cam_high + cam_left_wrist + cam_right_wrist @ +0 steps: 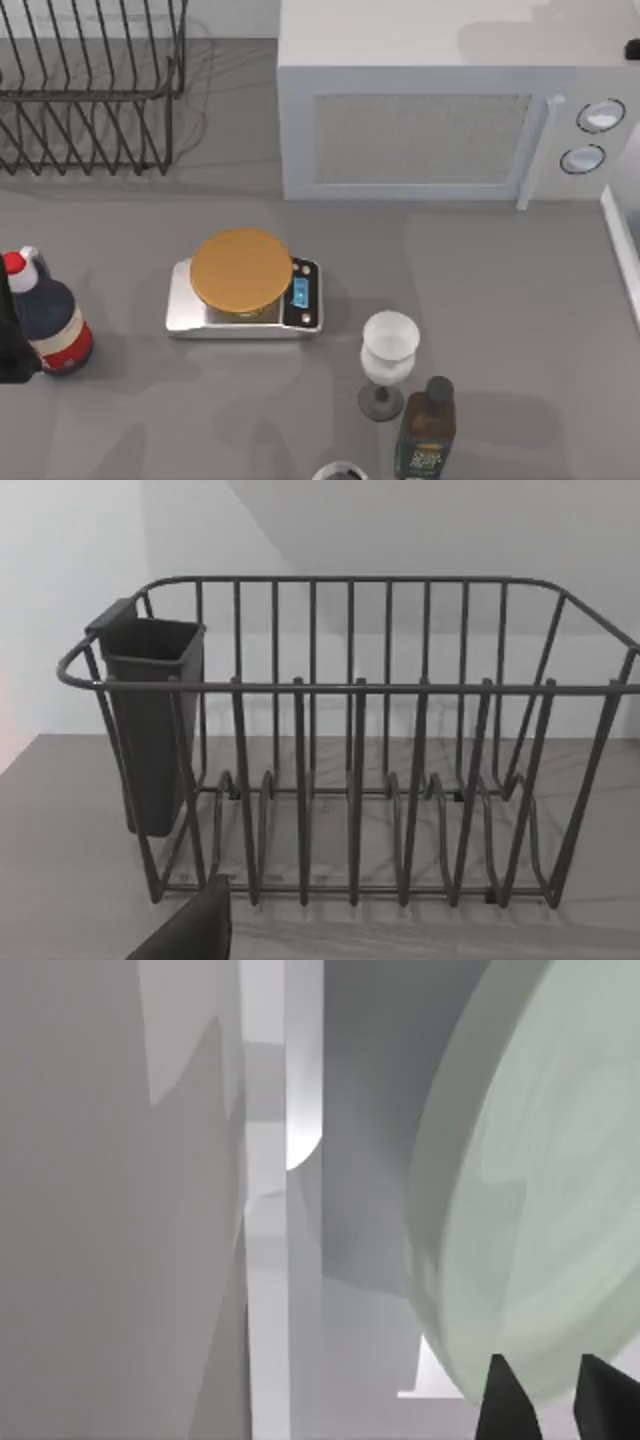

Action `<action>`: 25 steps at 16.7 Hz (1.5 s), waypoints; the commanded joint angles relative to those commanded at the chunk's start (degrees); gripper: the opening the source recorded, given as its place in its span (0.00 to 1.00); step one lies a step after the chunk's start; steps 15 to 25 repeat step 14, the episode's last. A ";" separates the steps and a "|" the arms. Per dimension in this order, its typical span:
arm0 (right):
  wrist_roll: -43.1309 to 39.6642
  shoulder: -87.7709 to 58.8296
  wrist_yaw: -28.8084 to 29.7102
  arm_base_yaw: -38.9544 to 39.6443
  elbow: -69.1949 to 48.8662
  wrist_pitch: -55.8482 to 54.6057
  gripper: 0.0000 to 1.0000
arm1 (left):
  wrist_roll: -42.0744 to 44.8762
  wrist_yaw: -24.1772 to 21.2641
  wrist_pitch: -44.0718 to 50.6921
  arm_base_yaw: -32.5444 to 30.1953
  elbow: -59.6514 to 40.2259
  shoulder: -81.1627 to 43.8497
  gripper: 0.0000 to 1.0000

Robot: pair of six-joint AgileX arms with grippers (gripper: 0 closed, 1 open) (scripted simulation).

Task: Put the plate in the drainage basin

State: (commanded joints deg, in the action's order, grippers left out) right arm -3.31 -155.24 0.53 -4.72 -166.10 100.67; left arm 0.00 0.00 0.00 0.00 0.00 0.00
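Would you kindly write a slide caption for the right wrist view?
Right gripper at the rim of the pale mint-green plate, beside the white microwave.

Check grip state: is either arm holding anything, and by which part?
Right gripper sits at the rim of the large, round pale mint-green plate; whether it clamps it cannot be told.

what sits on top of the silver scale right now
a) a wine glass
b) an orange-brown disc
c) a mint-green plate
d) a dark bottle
b: in the top view an orange-brown disc covers the scale, while the glass and bottle stand on the table nearer the right, and the plate shows in the right wrist view by the right gripper.
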 joint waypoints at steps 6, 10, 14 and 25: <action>0.00 0.00 0.00 0.00 0.00 0.00 0.83 | 0.00 0.00 0.00 0.00 0.00 0.00 1.00; 0.00 0.00 0.00 0.00 0.00 0.00 1.00 | 0.00 0.00 0.00 0.00 0.00 0.00 1.00; 0.00 0.00 0.00 0.00 0.00 0.00 1.00 | 0.00 0.00 0.00 0.00 0.00 0.00 1.00; 0.00 0.00 0.00 0.00 0.00 0.00 1.00 | 0.00 0.00 0.00 0.00 0.00 0.00 1.00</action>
